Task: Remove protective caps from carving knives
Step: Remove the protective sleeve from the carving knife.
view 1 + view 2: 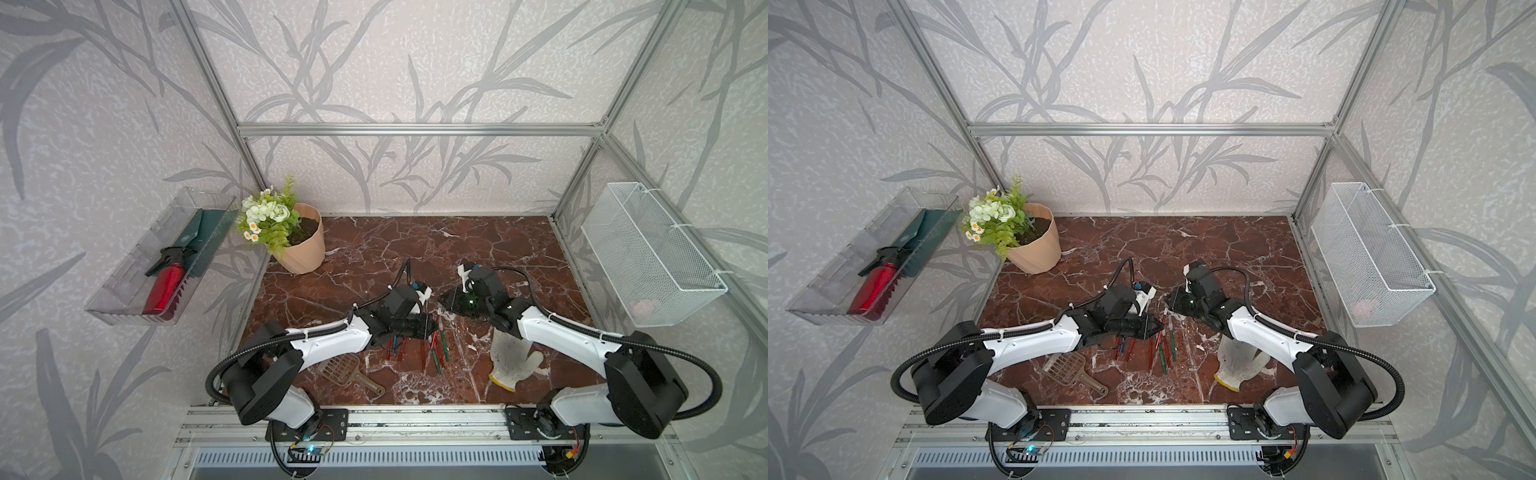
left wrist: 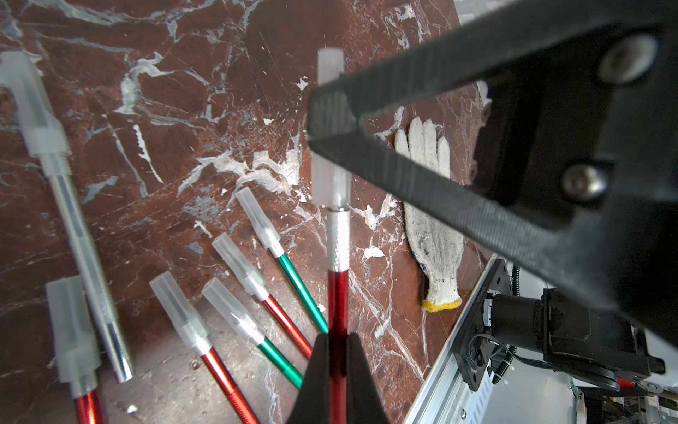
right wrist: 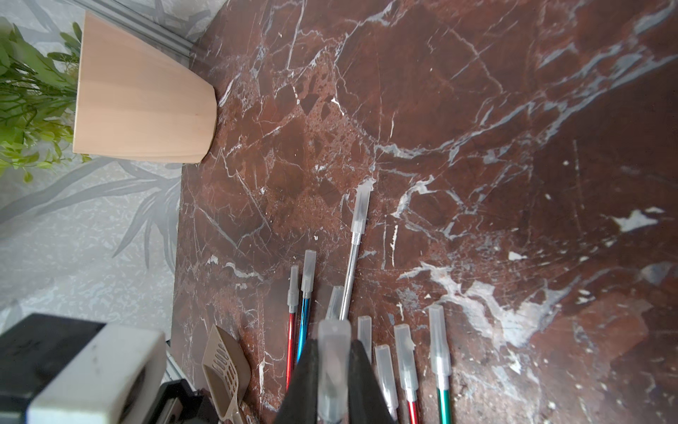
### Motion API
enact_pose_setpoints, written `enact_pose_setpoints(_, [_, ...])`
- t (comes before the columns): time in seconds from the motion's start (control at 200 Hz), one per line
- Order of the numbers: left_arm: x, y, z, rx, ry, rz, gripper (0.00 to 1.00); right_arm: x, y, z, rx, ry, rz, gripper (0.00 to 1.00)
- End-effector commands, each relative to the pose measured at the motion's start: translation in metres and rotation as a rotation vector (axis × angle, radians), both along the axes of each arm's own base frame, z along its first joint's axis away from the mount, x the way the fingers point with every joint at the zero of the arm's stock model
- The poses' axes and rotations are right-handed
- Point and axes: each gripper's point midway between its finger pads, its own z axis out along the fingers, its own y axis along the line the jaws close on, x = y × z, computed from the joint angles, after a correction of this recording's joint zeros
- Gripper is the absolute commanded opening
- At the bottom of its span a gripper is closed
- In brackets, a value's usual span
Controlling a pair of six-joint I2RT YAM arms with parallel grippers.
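My left gripper (image 2: 337, 339) is shut on the red handle of a carving knife (image 2: 338, 293) held above the table. The knife's translucent protective cap (image 2: 329, 180) still sits on its silver collar. My right gripper (image 3: 332, 348) is shut on that cap (image 3: 333, 367). In both top views the two grippers (image 1: 432, 322) (image 1: 442, 300) meet tip to tip over the middle of the table. Several other carving knives (image 1: 415, 351) with red, green, blue or silver handles lie below, each wearing a cap (image 2: 258, 218).
A brown slotted scoop (image 1: 349, 372) lies near the front left and a white work glove (image 1: 509, 359) under the right arm. A flower pot (image 1: 301, 245) stands at the back left. A wire basket (image 1: 652, 253) hangs on the right wall, a clear tray (image 1: 124, 286) on the left.
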Motion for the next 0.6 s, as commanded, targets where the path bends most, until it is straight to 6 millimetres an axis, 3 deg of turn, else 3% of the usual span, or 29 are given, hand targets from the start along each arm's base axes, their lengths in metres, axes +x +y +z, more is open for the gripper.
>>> enact_pose_setpoints(0.0, [-0.005, 0.0, -0.002, 0.004, -0.004, -0.009, 0.07, 0.009, -0.002, 0.018, 0.031, -0.055, -0.023, 0.15])
enact_pose_setpoints(0.335, [-0.008, 0.005, -0.005, 0.015, -0.003, 0.008, 0.07, 0.014, -0.023, 0.02, -0.006, -0.068, -0.049, 0.15])
enact_pose_setpoints(0.595, [-0.007, 0.018, -0.004, 0.029, -0.013, 0.056, 0.07, 0.012, -0.063, 0.017, -0.121, -0.065, -0.052, 0.15])
